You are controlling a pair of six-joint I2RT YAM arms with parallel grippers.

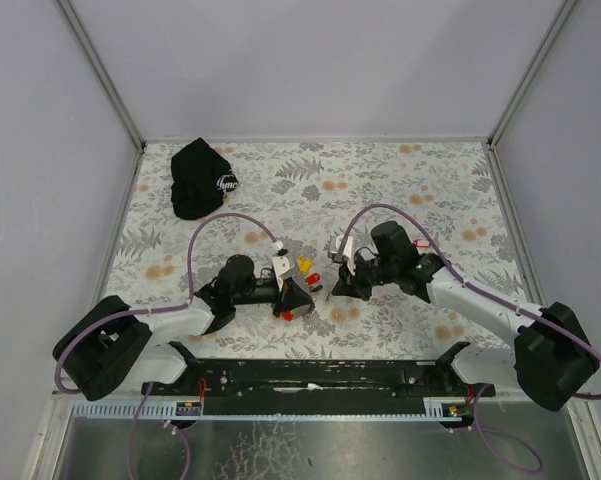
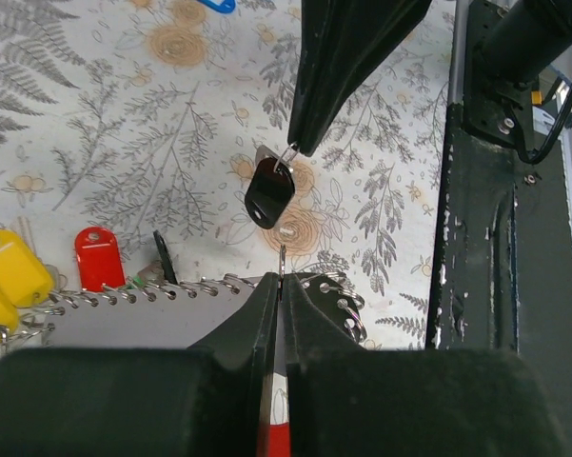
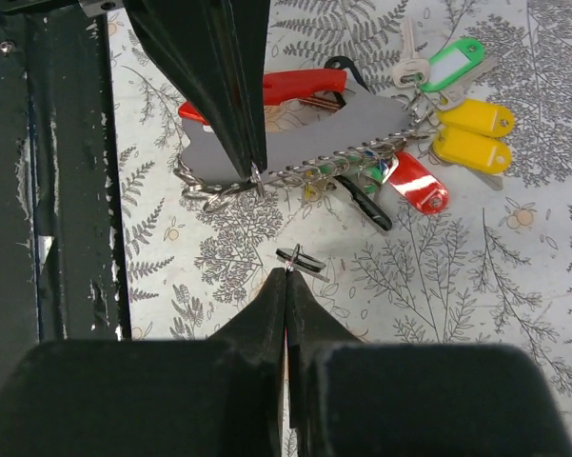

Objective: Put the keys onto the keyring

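My left gripper [image 2: 282,282] is shut on the thin keyring [image 2: 283,254]. The ring joins a grey-white bar [image 2: 143,314] lined with small rings and a red piece [image 3: 300,84]. Keys with yellow [image 2: 14,267], red [image 2: 100,257] and black [image 2: 162,267] tags hang along the bar; a green tag [image 3: 457,62] shows in the right wrist view. My right gripper [image 3: 287,272] is shut on the small ring of a black-tag key [image 2: 269,192]. It holds that key above the cloth, a short way in front of the left gripper's tip. In the top view the grippers, left [image 1: 292,297] and right [image 1: 333,286], face each other.
A large black cap [image 1: 202,178] with a white logo lies at the back left of the floral cloth [image 1: 410,190]. A blue tag [image 2: 219,5] lies apart at the far edge of the left wrist view. The black base rail [image 1: 310,375] runs along the near edge.
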